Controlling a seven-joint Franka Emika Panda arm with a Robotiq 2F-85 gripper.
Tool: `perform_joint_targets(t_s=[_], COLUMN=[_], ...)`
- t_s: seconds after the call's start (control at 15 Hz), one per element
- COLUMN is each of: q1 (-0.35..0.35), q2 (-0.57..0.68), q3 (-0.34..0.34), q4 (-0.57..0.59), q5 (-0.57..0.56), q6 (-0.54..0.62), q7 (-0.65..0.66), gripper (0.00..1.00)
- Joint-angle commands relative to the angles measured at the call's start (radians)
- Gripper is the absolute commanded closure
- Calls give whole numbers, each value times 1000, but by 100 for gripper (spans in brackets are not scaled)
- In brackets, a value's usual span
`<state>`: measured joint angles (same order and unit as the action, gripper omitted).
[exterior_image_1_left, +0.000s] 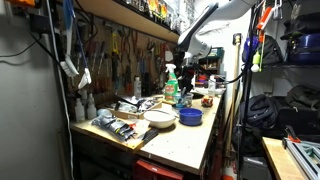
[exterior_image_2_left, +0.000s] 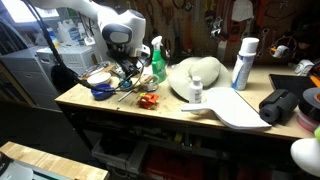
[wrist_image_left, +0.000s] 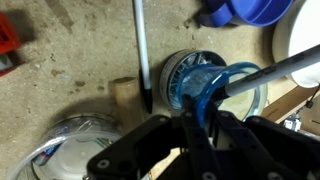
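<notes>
Wrist view, bottom of the frame: your pincer (wrist_image_left: 200, 125) has its two dark fingers pressed in on a translucent blue cup (wrist_image_left: 205, 88). It pinches the cup by its wall, and the grey shaft of a marker standing in it runs free toward the right edge. Just past the fingertips, at the middle of the frame, the blue cup is off the surface and hangs over a round tin (wrist_image_left: 175, 75) that sits flat on the counter (wrist_image_left: 60, 80). Whether the cup touches the tin cannot be told. Left of the tin, a thin black-and-white rod (wrist_image_left: 141, 45) lies straight up the frame, with a small wooden block (wrist_image_left: 122, 95) just beside its lower end. A clear round plastic container (wrist_image_left: 55, 150) fills the lower left corner. Farther off, in the upper right corner, a blue bowl (wrist_image_left: 245, 12) and the rim of a white bowl (wrist_image_left: 300, 40) sit near each other, apart from the tin. In both exterior views your arm bends down over the cluttered counter close to a green spray bottle (exterior_image_2_left: 158, 65), which stands upright just beside where you are holding.
</notes>
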<state>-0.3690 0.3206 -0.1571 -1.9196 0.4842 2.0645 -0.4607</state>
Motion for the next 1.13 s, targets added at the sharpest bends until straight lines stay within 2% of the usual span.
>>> perform_joint_targets(t_s=[0.0,0.27,0.33,0.4,0.8,0.93,1.0,1.07], q1=[10,19,19,19,5,8,8,11], q2=[-5,10,13,12,-97,-146,-158,-97], q3=[7,10,12,13,-3,-3,-1,-7], q4=[-21,-16,-14,-15,-46,-72,-80,-8], q5=[-13,-35,-37,-38,-32,-42,-32,-28], q6=[34,21,13,18,74,143,177,111], q7=[-9,3,0,0,-33,-127,-172,-99], gripper=[97,97,62,61,16,3,0,13])
